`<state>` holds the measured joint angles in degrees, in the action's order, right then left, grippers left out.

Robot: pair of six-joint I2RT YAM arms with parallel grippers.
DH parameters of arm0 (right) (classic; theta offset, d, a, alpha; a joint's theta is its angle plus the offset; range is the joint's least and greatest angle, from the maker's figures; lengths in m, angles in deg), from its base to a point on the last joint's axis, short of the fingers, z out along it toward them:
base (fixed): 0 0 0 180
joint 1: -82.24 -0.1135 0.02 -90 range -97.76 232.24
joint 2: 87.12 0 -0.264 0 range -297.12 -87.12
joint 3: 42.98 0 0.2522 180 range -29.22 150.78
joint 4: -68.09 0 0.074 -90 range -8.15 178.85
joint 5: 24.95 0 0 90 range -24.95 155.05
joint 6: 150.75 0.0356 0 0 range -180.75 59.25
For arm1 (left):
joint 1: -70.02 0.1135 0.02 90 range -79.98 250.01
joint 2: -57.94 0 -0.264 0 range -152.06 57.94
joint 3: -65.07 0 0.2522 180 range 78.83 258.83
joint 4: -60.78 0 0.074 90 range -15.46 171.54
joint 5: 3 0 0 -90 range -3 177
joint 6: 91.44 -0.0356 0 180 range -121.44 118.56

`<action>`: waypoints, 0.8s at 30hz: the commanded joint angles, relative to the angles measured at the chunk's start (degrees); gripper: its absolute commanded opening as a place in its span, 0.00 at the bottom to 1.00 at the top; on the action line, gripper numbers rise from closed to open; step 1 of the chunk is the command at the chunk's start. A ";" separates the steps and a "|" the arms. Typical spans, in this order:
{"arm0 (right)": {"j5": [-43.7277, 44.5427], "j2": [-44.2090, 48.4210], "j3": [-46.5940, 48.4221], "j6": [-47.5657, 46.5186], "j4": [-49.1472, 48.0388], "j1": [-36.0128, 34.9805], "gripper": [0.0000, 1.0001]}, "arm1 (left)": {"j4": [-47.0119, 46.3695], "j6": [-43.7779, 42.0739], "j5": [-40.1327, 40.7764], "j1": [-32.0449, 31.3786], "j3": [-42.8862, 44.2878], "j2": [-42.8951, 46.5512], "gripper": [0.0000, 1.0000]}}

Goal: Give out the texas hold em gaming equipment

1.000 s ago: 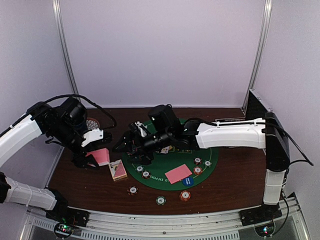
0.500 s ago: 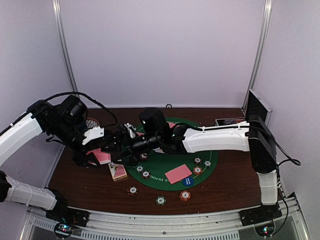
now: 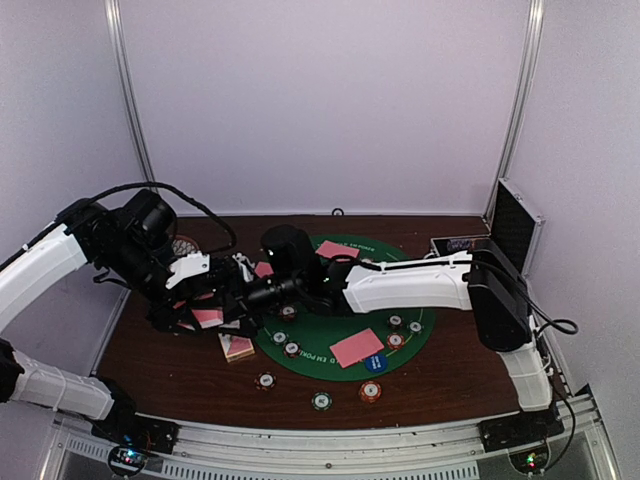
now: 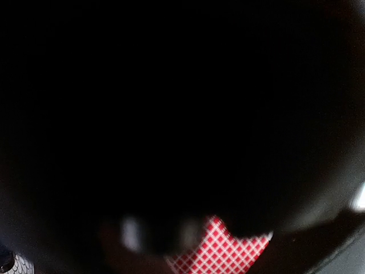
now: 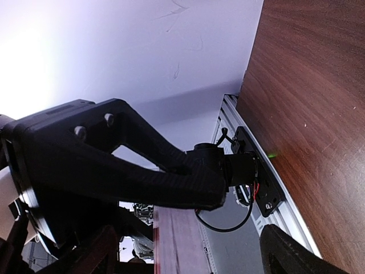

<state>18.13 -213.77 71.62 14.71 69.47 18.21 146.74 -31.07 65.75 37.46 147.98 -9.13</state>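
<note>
Left gripper (image 3: 190,312) is clamped right down on a small stack of pink-backed cards (image 3: 209,318), held just above the wood at the left end of the table (image 3: 450,380). Its own wrist cam is almost all black; only a corner of the red-and-white checked card back (image 4: 225,254) shows at the bottom.

Right gripper (image 3: 234,296) has reached all the way across and sits just beside that stack. In its wrist view the fingers (image 5: 285,251) stand wide apart with nothing pinched. A reddish edge shows between them, but I can't tell if it's touching either one.

Just below the two grippers a card pack (image 3: 237,347), pink sides and white top, lies flat on the wood, right off the left edge of the green mat (image 3: 410,300).

On the mat there's one pink card (image 3: 357,347) near the front, a second pink card (image 3: 337,249) at the far side, two poker chips (image 3: 292,350) at the front left, three more chips (image 3: 395,340) to the right, and a small blue piece (image 3: 377,362). Three chips (image 3: 321,401) sit on bare wood in front of the mat.

As for containers, the metal case (image 3: 515,225) at the far right is open with its lid up. Whatever's in it is too small to make out.
</note>
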 commanded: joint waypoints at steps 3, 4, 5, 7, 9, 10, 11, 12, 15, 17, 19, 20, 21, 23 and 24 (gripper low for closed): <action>-1.77 -2.88 4.51 1.94 -2.57 -0.78 0.90 | -0.24 0.41 -1.51 0.30 2.38 -0.30 0.00; -1.82 -3.16 4.80 2.18 -2.64 -0.76 0.90 | -0.22 0.41 -1.62 0.30 2.40 -0.38 0.00; -1.90 -3.42 5.08 2.34 -2.69 -0.81 0.90 | -0.23 0.41 -1.63 0.32 2.30 -0.36 0.00; -1.95 -3.93 5.52 2.63 -2.72 -0.84 0.89 | -0.26 0.36 -1.64 0.30 2.31 -0.41 0.00; -2.03 -4.36 5.76 2.70 -2.66 -0.82 0.89 | -0.29 0.36 -1.62 0.30 2.32 -0.39 0.00; -2.04 -4.52 5.81 2.81 -2.68 -0.78 0.88 | -0.24 0.36 -1.62 0.30 2.31 -0.33 0.00; -2.04 -4.71 5.86 2.84 -2.59 -0.77 0.88 | -0.24 0.36 -1.68 0.30 2.31 -0.27 0.00; -2.11 -4.86 5.86 2.97 -2.44 -0.75 0.87 | -0.23 0.38 -1.57 0.30 2.24 -0.19 0.00; -2.21 -4.98 5.59 3.03 -2.18 -0.67 0.84 | -0.24 0.44 -1.58 0.30 2.11 0.00 0.00; -2.21 -4.73 5.09 3.03 -1.97 -0.53 0.82 | -0.29 0.45 -1.64 0.30 2.04 0.21 0.00; -2.15 -4.11 4.10 2.98 -1.90 -0.11 0.81 | -0.25 0.51 -1.68 0.30 2.04 0.40 0.00; -2.13 -3.80 3.19 2.92 -1.99 0.11 0.80 | -0.27 0.51 -1.68 0.30 2.04 0.48 0.00; -2.01 -3.36 2.41 2.96 -2.10 0.39 0.79 | -0.23 0.53 -1.63 0.30 2.00 0.57 0.00; -1.88 -2.53 1.05 2.89 -2.31 0.73 0.76 | -0.25 0.53 -1.53 0.30 1.96 0.70 0.00; -1.86 -2.04 0.42 2.83 -2.36 0.86 0.75 | -0.23 0.46 -1.52 0.30 1.96 0.78 0.00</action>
<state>16.80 -217.95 74.65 17.66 67.96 18.32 146.76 -31.05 65.48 37.46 148.67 -9.46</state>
